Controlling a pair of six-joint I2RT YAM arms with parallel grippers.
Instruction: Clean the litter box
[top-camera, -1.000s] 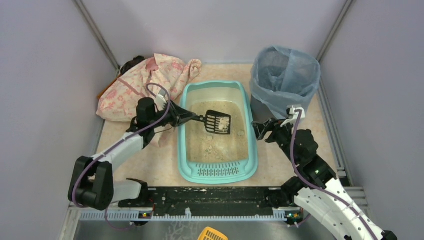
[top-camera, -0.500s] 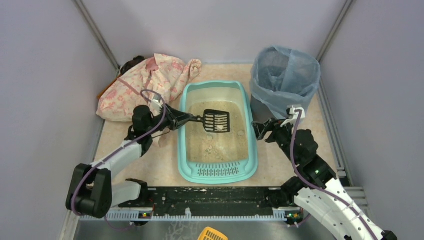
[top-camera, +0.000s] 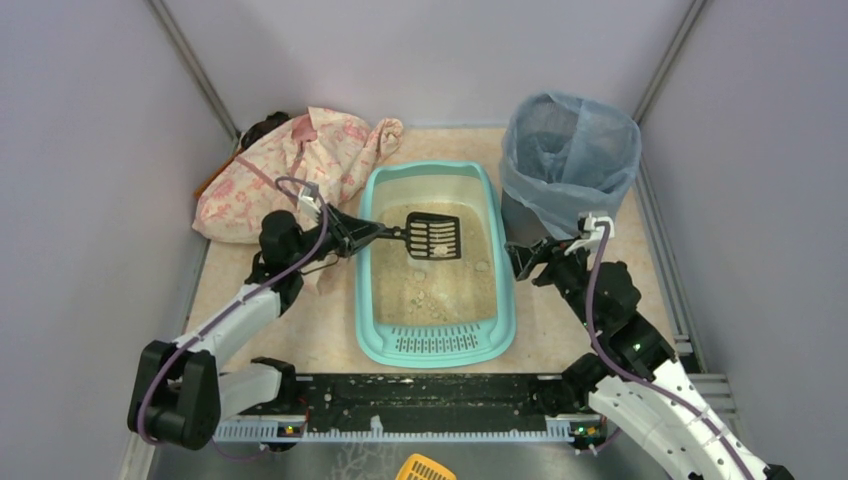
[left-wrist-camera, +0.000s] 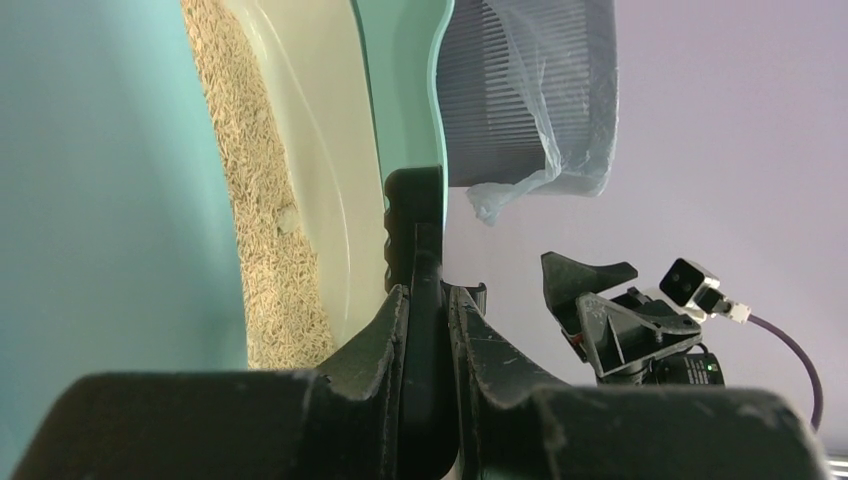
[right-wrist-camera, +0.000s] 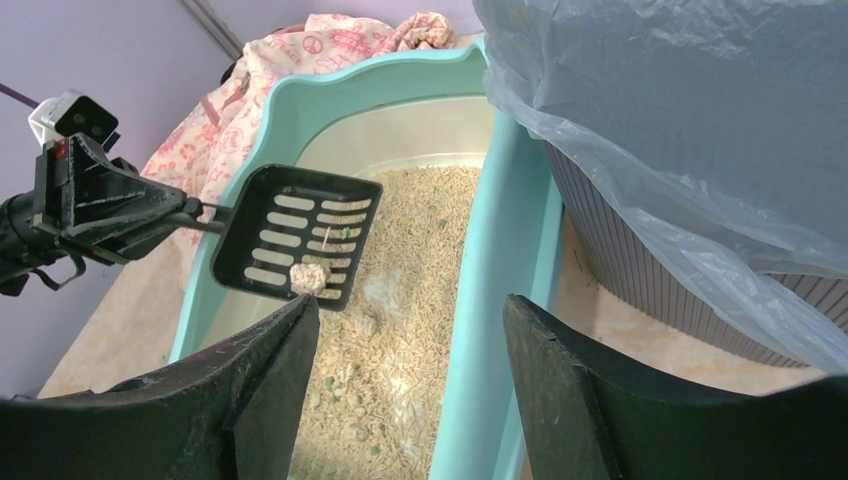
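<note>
Beige tabletop (top-camera: 300, 330), lilac-walled bay. Turquoise litter box (top-camera: 436, 343), centre: rounded plastic, granular beige fill. Left gripper (top-camera: 372, 232) clamped on black slotted scoop (top-camera: 433, 236). Loose litter has sifted out since a second ago; one pale clump (right-wrist-camera: 308, 276) remains, judged ready for binning. Right gripper (top-camera: 527, 262) wide open, empty, beside bag-lined bin (top-camera: 565, 150).

Over the past second the left end effector (top-camera: 374, 233), clamped on the black scoop (top-camera: 433, 236), has risen slightly over the litter box (top-camera: 508, 300), the scoop's heaped grains sifting down to one clump (right-wrist-camera: 308, 277).
</note>
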